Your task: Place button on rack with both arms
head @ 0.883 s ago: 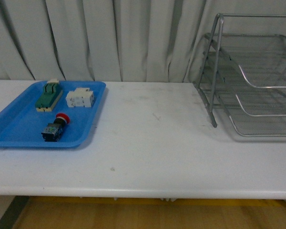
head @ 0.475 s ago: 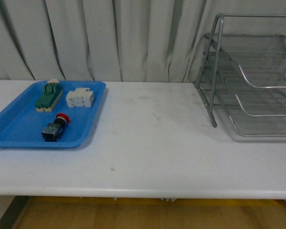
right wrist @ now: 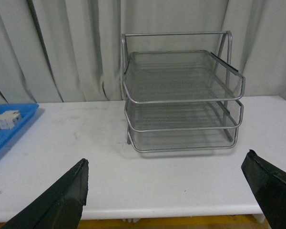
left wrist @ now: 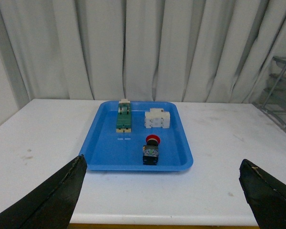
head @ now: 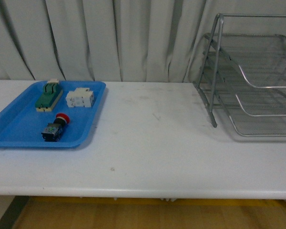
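Observation:
The button (head: 56, 128) has a red round cap and a dark blocky body. It lies in the blue tray (head: 19, 129) at the table's left, also shown as the button (left wrist: 151, 150) in the left wrist view. The silver three-tier wire rack (head: 252, 86) stands at the right; in the right wrist view the rack (right wrist: 181, 100) faces me. My left gripper (left wrist: 164, 193) is open, held back from the table's front edge, well short of the button. My right gripper (right wrist: 167, 195) is open too, in front of the rack, holding nothing. Neither arm shows in the front view.
In the tray also lie a green-and-cream block (head: 48, 96) and a white block (head: 80, 98). The white table (head: 152, 143) spans the view, with grey curtains (head: 109, 38) right behind it. The table's front edge runs near both grippers.

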Available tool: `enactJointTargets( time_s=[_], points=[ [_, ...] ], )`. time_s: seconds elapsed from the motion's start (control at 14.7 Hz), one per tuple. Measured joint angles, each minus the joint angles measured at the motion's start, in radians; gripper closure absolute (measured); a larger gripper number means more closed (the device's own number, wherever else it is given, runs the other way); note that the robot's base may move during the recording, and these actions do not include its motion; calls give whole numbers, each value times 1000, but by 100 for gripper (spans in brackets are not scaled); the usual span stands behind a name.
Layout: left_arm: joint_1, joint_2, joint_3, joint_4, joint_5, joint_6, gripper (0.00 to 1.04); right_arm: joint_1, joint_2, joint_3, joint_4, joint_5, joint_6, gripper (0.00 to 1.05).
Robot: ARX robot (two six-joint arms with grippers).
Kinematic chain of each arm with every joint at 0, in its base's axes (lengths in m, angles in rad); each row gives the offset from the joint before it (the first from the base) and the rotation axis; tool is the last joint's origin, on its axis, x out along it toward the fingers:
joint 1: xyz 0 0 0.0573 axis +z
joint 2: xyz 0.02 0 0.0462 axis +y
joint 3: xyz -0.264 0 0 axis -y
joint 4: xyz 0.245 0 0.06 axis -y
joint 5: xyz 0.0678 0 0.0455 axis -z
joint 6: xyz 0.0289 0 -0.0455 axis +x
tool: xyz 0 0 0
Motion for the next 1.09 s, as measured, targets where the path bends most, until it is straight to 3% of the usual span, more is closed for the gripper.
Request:
enactJointTargets(
  time_s=[1.02,1.09],
  points=[
    [0,0,0,0,0,0,7,0,0,0,0,0,0,6],
    [0,0,0,0,0,0,7,-24,17,21,-78,-76,30,6]
  ],
)
